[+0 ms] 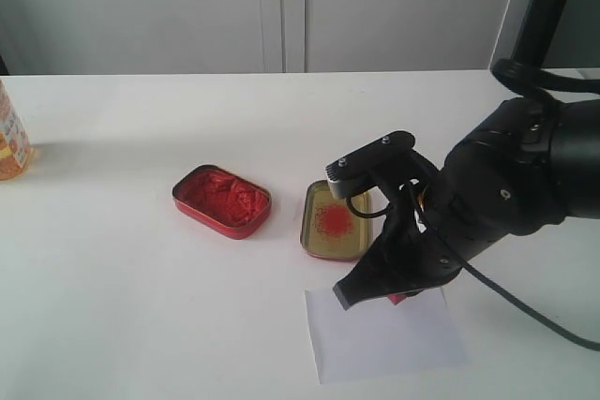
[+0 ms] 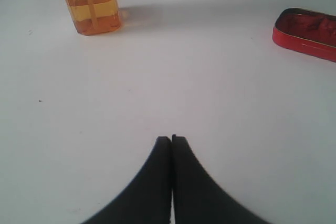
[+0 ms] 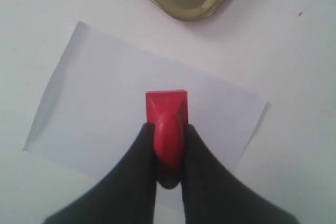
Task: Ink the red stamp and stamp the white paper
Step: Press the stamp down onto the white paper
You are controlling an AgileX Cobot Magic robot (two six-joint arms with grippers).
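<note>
Two black fingers (image 3: 142, 150) of our right gripper (image 3: 168, 132) pinch the rounded handle of the red stamp (image 3: 166, 103), one on each side, with its square base pointing down over the white paper (image 3: 100, 114). We cannot tell whether the base touches the sheet or hangs just above it. In the right wrist view the stamp sits over the middle part of the paper. The paper lies flat on the white table (image 1: 112, 288), just beside the gold-lined lid (image 1: 335, 222), which shows a red smear inside. On the lid's other side, near it, the red tin (image 1: 221, 200) of red paste lies open. Our left gripper (image 2: 171, 141) hangs over bare table with its jaws pressed together and nothing between them. An orange bottle (image 2: 92, 1) stands upright ahead of it.
</note>
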